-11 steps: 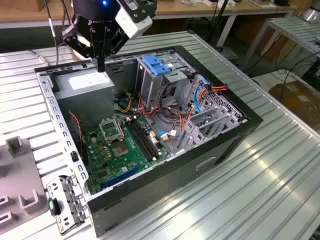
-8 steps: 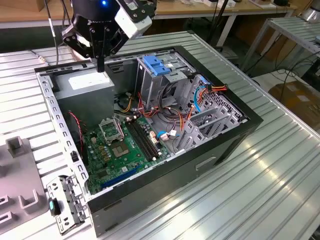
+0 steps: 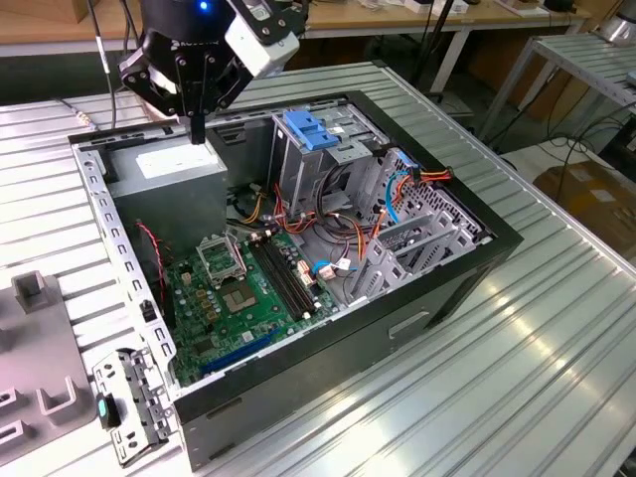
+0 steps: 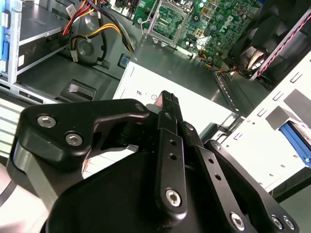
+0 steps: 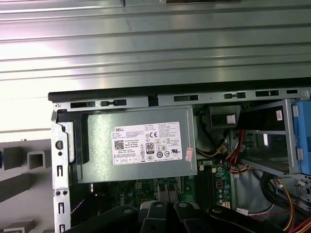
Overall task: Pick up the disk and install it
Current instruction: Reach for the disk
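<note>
- The pincer hangs over the back corner of the open computer case, on the exterior view's left. Its black fingers are pressed together with nothing between them.
- Directly below the fingertips lies the grey power-supply box. Whether the tips touch it cannot be told.
- A white sticker covers much of the box's top. It carries rows of small dark print, a barcode block and a line of round and square marks, and a small red-and-white tag sits at one corner.
- The disk, as far as it can be made out, sits well apart from the pincer. It is in the drive bays at the case's far corner, on the exterior view's right. A blue-edged end shows there, with blue, red and orange cables at it; it is too small to tell more.
- Between the box and the bays stands a tall metal cage topped by a blue latch.
- The green motherboard lies flat in the case, nearer the exterior camera.
- The case rests on a ribbed metal table. Grey fixtures and a loose metal bracket lie beside it.
</note>
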